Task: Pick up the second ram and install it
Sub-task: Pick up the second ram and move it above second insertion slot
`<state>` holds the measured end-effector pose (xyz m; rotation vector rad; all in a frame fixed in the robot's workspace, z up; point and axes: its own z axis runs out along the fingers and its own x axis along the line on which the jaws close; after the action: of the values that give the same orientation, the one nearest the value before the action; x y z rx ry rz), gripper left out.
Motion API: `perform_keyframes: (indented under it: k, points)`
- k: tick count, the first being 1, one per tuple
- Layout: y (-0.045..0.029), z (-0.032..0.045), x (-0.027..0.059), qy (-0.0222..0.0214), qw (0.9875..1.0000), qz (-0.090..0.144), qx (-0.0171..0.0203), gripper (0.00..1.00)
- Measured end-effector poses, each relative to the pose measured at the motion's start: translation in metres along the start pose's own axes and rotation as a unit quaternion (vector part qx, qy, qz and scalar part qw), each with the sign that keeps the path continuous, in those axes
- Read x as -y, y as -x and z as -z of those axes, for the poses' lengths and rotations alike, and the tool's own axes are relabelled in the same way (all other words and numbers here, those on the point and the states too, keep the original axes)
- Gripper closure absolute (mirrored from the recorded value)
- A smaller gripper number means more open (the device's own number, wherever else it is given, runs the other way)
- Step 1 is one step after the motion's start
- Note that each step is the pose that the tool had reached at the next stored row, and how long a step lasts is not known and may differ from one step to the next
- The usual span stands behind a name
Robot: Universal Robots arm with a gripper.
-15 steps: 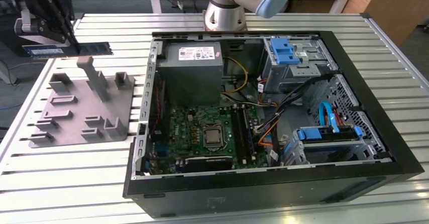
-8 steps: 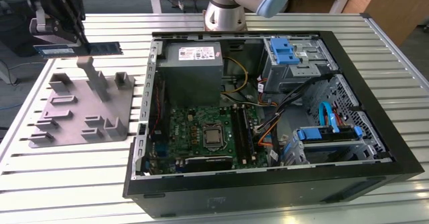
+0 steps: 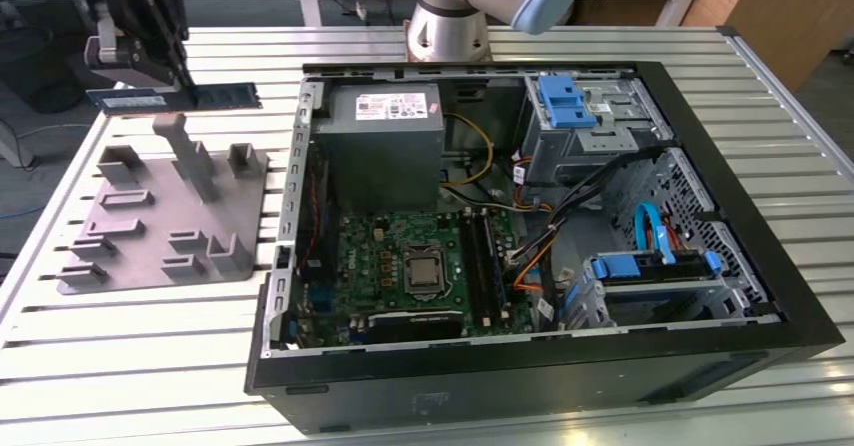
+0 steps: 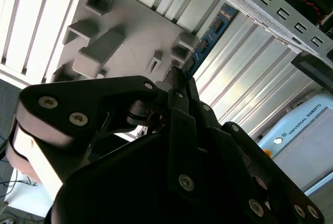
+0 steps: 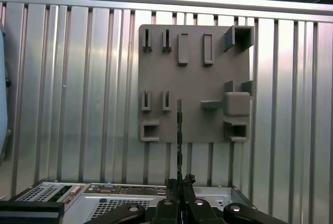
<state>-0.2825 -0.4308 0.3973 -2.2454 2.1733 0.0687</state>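
Note:
The second ram (image 3: 214, 96) is a slim dark stick with a white label, held level in the air above the far end of the grey fixture plate (image 3: 147, 231). My gripper (image 3: 144, 84) is shut on it near its middle. The first wrist view has the ram (image 5: 179, 125) edge-on, reaching out from my gripper (image 5: 180, 182) over the plate (image 5: 197, 78). In the second wrist view the blue board (image 4: 209, 32) pokes out past the black fingers (image 4: 179, 86). The black memory slots (image 3: 483, 261) lie on the motherboard inside the open computer case (image 3: 747, 96), well to the exterior view's right of the gripper.
The fixture plate carries one tall upright post (image 3: 187, 156) just under the ram. The case's metal wall (image 3: 304, 166) rises between plate and motherboard. Inside are a power supply (image 3: 380, 131), loose cables (image 3: 561, 216) and blue drive brackets (image 3: 654, 266). The arm's base (image 3: 447, 26) stands behind the case.

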Motion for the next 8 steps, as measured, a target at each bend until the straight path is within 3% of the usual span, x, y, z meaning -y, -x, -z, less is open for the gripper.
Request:
perform_keyframes:
  k: [8]
  points:
    - [-0.0007, 0.0004, 0.0201, 0.0, 1.0, 0.0, 0.0, 0.86]
